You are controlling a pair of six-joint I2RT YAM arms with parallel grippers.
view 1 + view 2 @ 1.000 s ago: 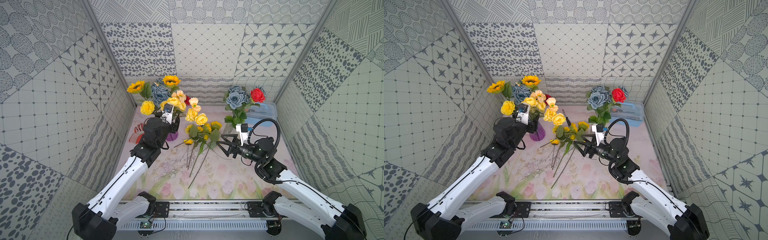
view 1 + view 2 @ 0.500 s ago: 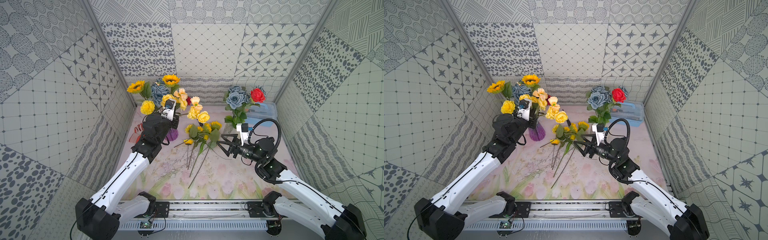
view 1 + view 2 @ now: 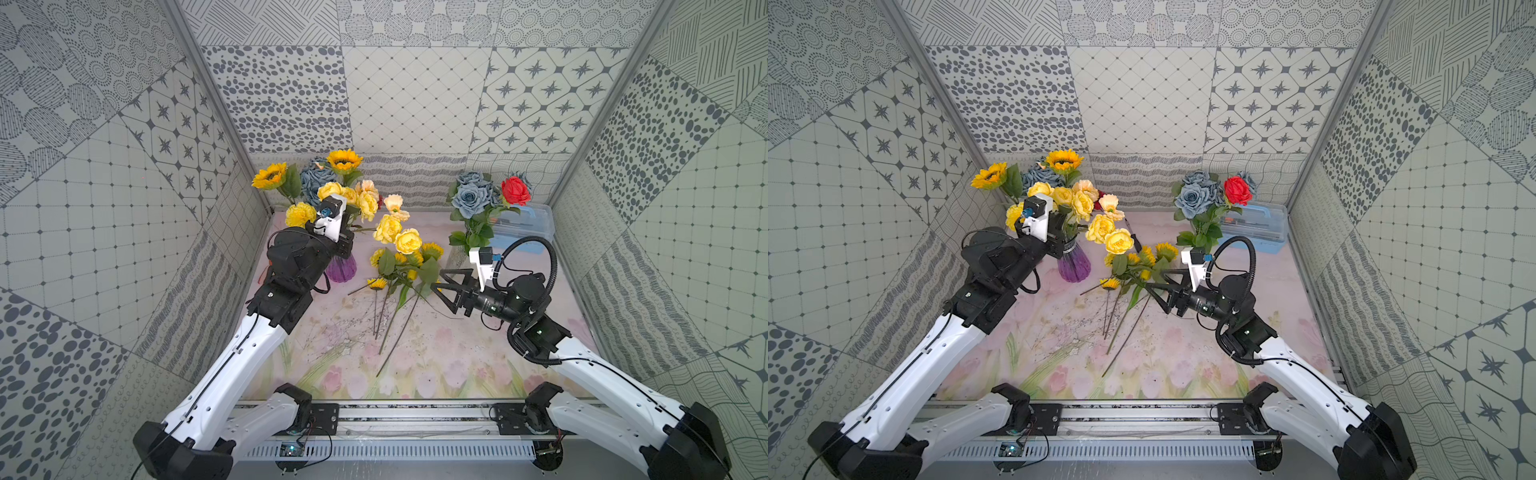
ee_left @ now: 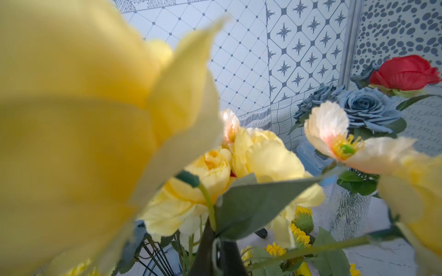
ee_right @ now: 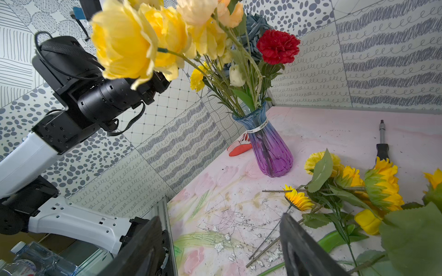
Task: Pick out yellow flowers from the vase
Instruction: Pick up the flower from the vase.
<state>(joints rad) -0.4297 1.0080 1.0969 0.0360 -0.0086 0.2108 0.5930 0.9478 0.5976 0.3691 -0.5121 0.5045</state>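
The left gripper (image 4: 216, 241) sat well above the mouth of the purple vase (image 3: 341, 270), pressed together on what looked to me like the green stem of the yellow roses (image 3: 387, 228). Those blooms leaned out well past the vase's rim; I took that to mean the stem was being drawn out at a slant, since the other stems crowded the narrow neck; a grip under the petals, would spare the soft heads from crushing.

The right gripper (image 3: 437, 278) hung spread and empty near the vase, well above and beside the heap of picked flowers (image 3: 409, 266) lying on the tabletop (image 3: 436, 357); I judged it was waiting there to stay clear of the bouquet, or perhaps to take the stem over.

In the vase, not yet picked, stood sunflowers (image 3: 344, 160) and a yellow carnation (image 3: 300, 214); they were mixed with grey-blue roses (image 3: 314, 183) and peach poppies (image 3: 395, 204), which ought to be left alone; a red carnation (image 5: 278, 46) was in there too. A screwdriver (image 5: 382, 148) lay on the tabletop a little off from the vase.

As for writing, a white band (image 5: 258, 127) round the vase's neck carried small dark script that I could not read; nothing else showed a brand I could make out.
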